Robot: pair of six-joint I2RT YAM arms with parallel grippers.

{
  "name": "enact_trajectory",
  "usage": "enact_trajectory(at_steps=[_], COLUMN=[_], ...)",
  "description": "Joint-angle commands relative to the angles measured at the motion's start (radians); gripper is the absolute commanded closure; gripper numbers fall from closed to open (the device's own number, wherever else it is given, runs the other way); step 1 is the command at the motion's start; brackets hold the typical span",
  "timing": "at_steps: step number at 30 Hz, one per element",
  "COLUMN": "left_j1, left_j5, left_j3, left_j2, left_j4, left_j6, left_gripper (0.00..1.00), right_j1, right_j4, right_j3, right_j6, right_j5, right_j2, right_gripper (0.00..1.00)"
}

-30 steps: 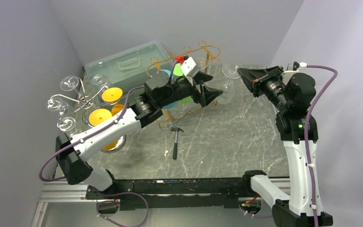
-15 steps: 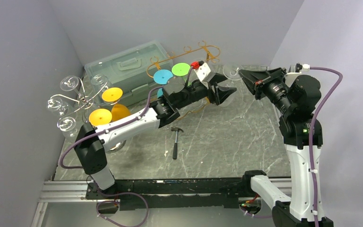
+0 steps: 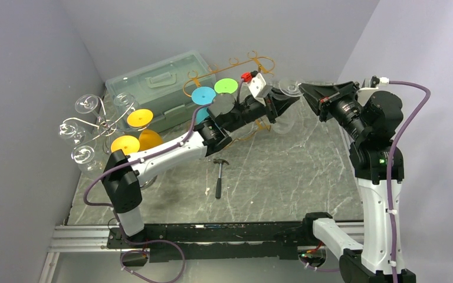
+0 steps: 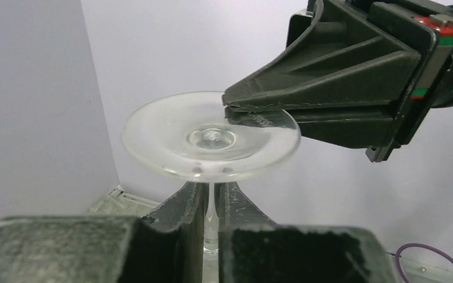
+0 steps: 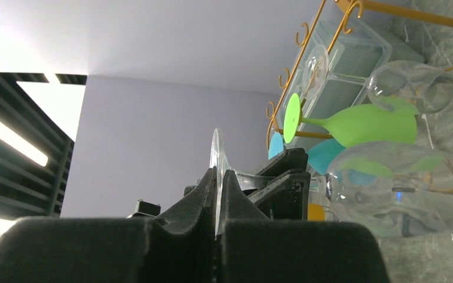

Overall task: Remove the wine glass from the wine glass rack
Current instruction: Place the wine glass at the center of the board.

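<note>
A clear wine glass (image 3: pixel 288 89) hangs in the air just right of the gold wine glass rack (image 3: pixel 253 61), held by both arms. My right gripper (image 3: pixel 304 90) is shut on the rim of its round foot (image 4: pixel 211 143), which shows edge-on (image 5: pixel 217 147) between the right gripper's (image 5: pixel 219 177) fingers. My left gripper (image 3: pixel 283 106) reaches in from the left. The left gripper's (image 4: pixel 212 203) jaws are shut on the thin stem (image 4: pixel 212 200) just under the foot. The bowl (image 5: pixel 389 188) hangs below.
A blue glass (image 3: pixel 203 95) and a green glass (image 3: pixel 225 86) hang on the gold rack. A clear plastic box (image 3: pixel 159 79) sits behind. A silver rack (image 3: pixel 94 124) with clear and yellow glasses (image 3: pixel 140 118) stands at the left. A hammer (image 3: pixel 218 177) lies mid-table.
My left arm has stretched right to the glass that the right gripper holds, and its jaws have closed from wide open onto the stem. The right arm has barely moved.
</note>
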Motion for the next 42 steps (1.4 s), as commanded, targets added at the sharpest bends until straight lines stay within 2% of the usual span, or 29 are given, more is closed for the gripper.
enact_trajectory(at_steps=[1, 3, 8, 11, 13, 16, 20, 23, 29, 32, 37, 42], left_j1=[-0.008, -0.01, -0.013, -0.013, -0.013, -0.014, -0.014, -0.013, 0.012, 0.067, 0.12, 0.148], left_j5=[-0.032, -0.064, -0.19, -0.284, -0.359, -0.406, -0.487, -0.538, -0.607, -0.582, -0.578, -0.573], left_j3=[0.064, 0.067, 0.079, 0.101, 0.127, 0.164, 0.239, 0.274, 0.376, 0.38, 0.344, 0.324], left_j2=[0.008, 0.004, -0.031, -0.057, -0.077, -0.107, -0.142, -0.17, -0.196, -0.206, -0.233, -0.24], left_j4=[0.018, 0.001, -0.076, -0.176, -0.258, -0.354, -0.511, -0.579, -0.732, -0.765, -0.757, -0.742], left_j6=[-0.025, -0.047, -0.16, -0.239, -0.29, -0.347, -0.441, -0.511, -0.673, -0.809, -0.93, -1.011], left_gripper=[0.99, 1.0, 1.0, 1.0, 1.0, 1.0, 1.0, 1.0, 1.0, 1.0, 1.0, 1.0], right_j1=[-0.003, -0.003, -0.003, -0.003, -0.003, -0.003, -0.003, -0.003, -0.003, -0.003, 0.0, 0.031], right_j4=[0.084, 0.089, 0.128, 0.149, 0.163, 0.168, 0.247, 0.351, 0.637, 0.779, 0.99, 1.037], right_j3=[0.05, 0.049, 0.023, 0.01, 0.004, -0.015, -0.126, -0.226, -0.39, -0.456, -0.554, -0.57], right_j6=[0.0, -0.022, -0.103, -0.174, -0.237, -0.367, -0.498, -0.552, -0.557, -0.521, -0.462, -0.49], right_j5=[-0.03, -0.032, -0.013, 0.001, 0.012, 0.037, 0.068, 0.028, -0.103, -0.165, -0.233, -0.241], right_j2=[0.004, 0.005, -0.007, -0.016, -0.024, -0.05, -0.129, -0.169, -0.209, -0.206, -0.203, -0.189], right_gripper=[1.0, 1.0, 0.53, 0.32, 0.23, 0.16, 0.11, 0.1, 0.11, 0.15, 0.2, 0.25])
